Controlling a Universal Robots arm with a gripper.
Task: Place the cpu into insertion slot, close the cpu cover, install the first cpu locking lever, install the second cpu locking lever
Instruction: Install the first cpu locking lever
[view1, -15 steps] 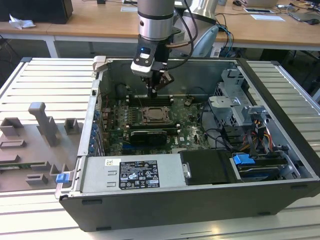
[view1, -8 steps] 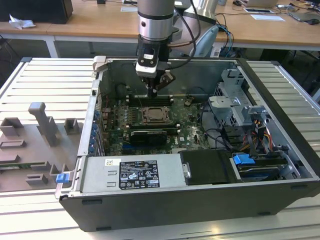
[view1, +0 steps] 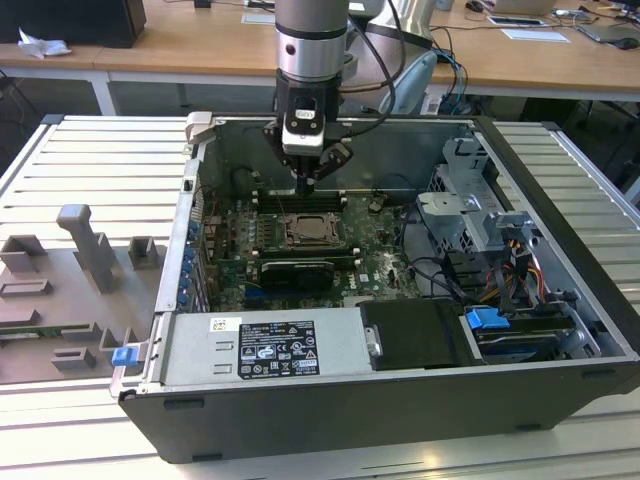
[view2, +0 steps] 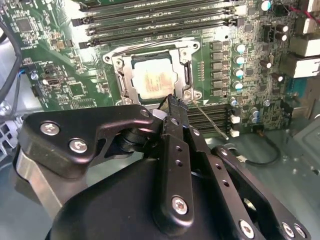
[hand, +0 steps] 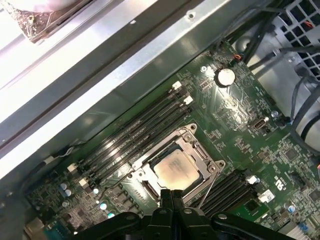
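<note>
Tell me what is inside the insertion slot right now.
The cpu lies in it, its pale metal face showing through the square cut-out of the cpu cover. The cover's frame hides the chip's edges, and the chip covers whatever lies beneath it.

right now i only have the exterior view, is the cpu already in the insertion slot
Observer: Yes. In both wrist views the cpu lies flat inside the insertion slot, pale face up.
Operator: and the cpu cover, up or down
Observer: Down. The cpu cover frames the chip, which shows through its cut-out.
Operator: what is the end effector doing
Observer: In the second wrist view the end effector is shut, its tip close to the slot's corner, beside a thin metal rod.
</note>
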